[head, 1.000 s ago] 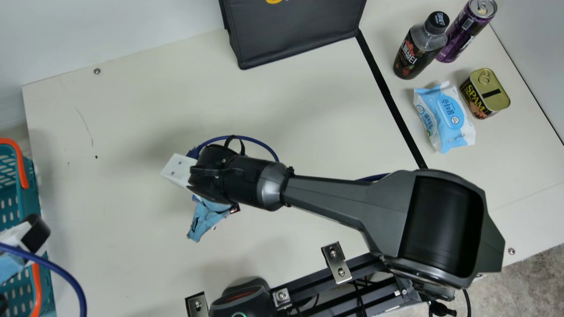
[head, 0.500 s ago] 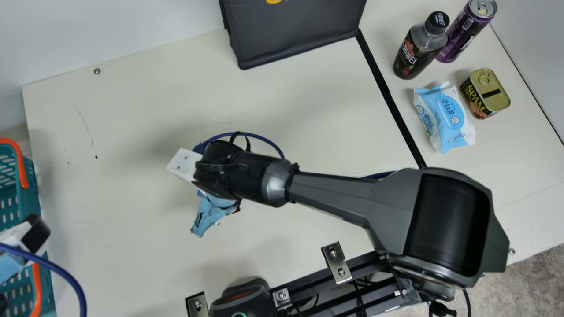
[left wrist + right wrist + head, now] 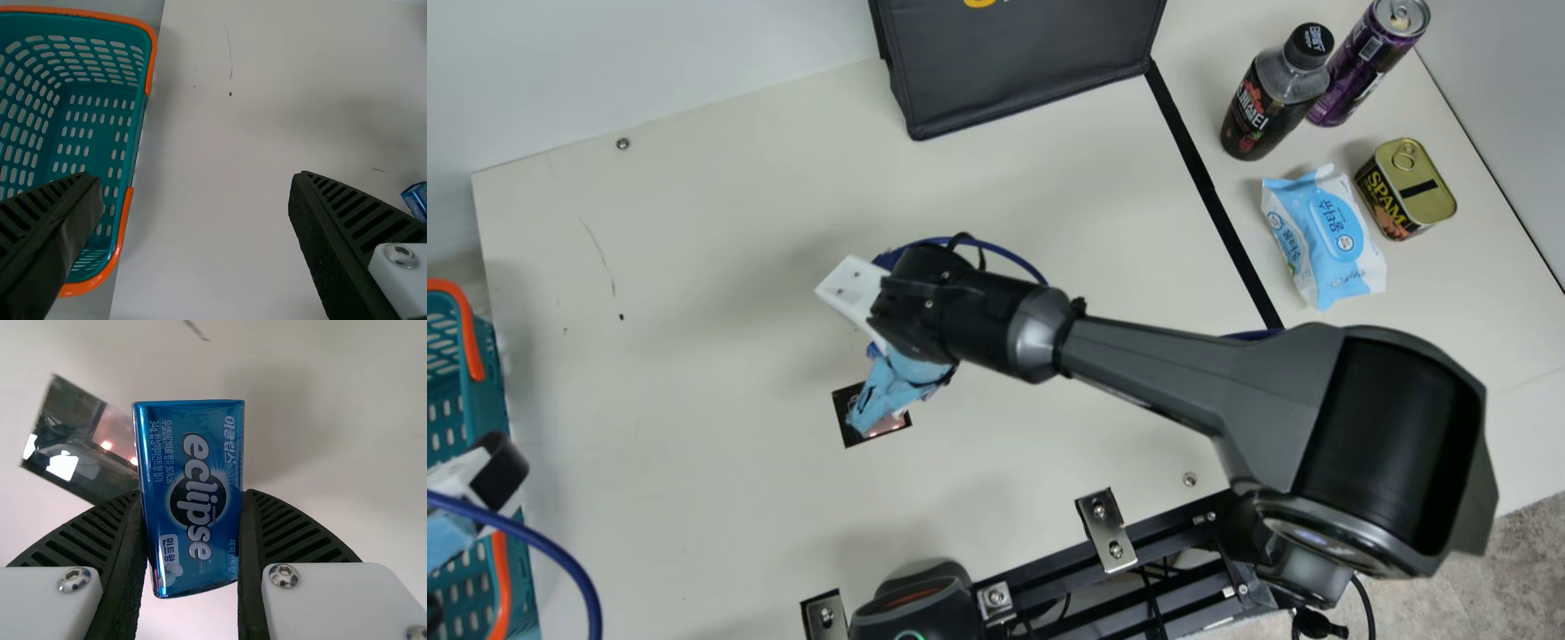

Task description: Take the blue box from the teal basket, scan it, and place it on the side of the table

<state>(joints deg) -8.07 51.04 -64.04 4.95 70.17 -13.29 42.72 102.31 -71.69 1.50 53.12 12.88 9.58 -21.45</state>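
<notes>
Mid-frame, the right hand [image 3: 854, 286] grips a glossy, rectangular blue box [image 3: 190, 500], long axis pointing out past its ribbed fingers [image 3: 293, 530]; lower left, the left hand [image 3: 489, 473] is spread wide, holding nothing.

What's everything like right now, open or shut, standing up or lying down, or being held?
Blue box: held upright or tilted, can't tell
Right gripper: shut on the box
Left gripper: open
Teal basket: open-topped
Dark bottle: standing, capped
Wipes pack: lying down
</notes>
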